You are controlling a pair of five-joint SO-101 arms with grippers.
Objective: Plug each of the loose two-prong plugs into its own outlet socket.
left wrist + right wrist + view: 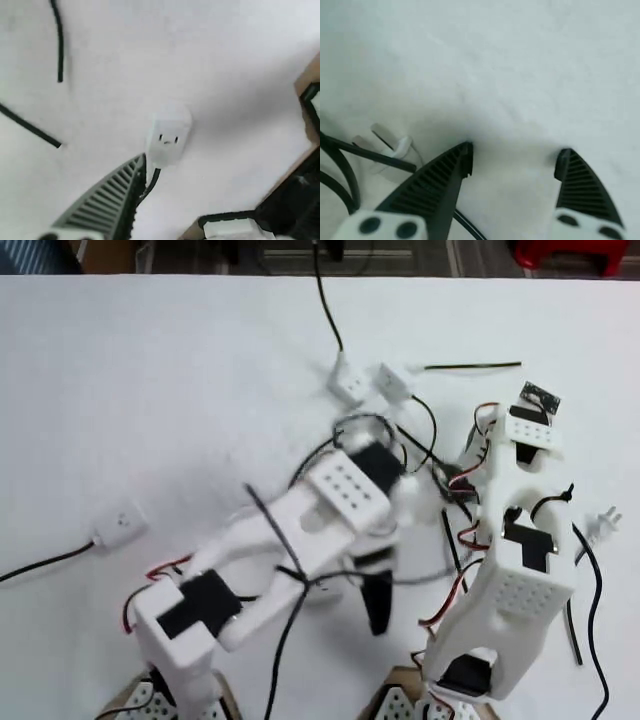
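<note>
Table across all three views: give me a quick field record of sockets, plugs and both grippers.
left socket: alone, cabled, left side of table
far socket pair: side by side, far middle
near socket: at left gripper, visible slots empty
side plug: loose, right side of table
wrist-view plug: loose beside right gripper, unheld; possibly the same plug
right gripper: fingers apart over bare table

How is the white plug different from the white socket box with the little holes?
The plug has two flat prongs sticking out; the socket box has small slots in its face instead. The plug's body looks slim; the socket box is a chunky block. Both are white, and nothing is plugged together yet.
</note>
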